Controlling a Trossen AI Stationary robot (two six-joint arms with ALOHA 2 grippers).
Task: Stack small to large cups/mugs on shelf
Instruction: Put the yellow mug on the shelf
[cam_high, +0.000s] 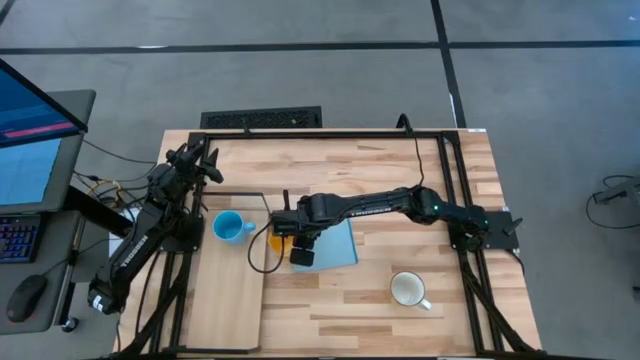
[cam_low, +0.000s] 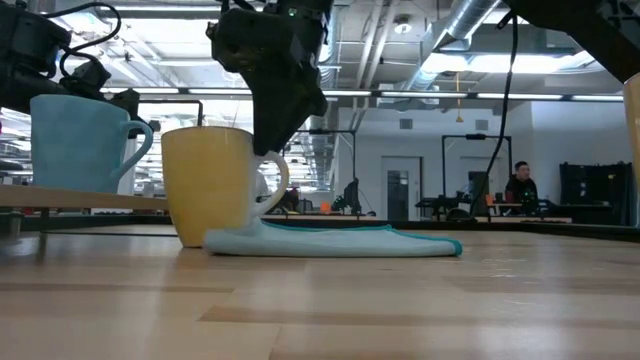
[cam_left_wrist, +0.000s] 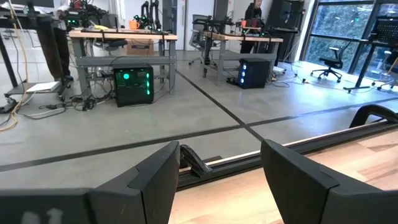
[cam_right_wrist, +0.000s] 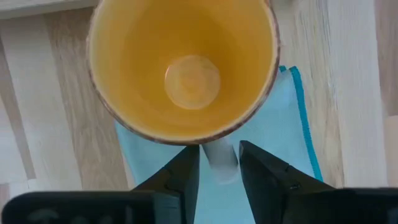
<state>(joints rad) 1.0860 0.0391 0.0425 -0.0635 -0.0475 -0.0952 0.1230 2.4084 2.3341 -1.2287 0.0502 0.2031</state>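
Because the orange mug (cam_right_wrist: 182, 68) is hard and breakable, the right gripper (cam_right_wrist: 219, 167), slightly open, straddles its white handle (cam_right_wrist: 221, 158) at 6 o'clock.

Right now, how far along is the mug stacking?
Done: blue mug stands on the shelf. In hand: right gripper straddles the orange mug's white handle, the mug resting on the table at the blue cloth's edge. Left: the white mug sits untouched on the table; left gripper waits open, nothing stacked.
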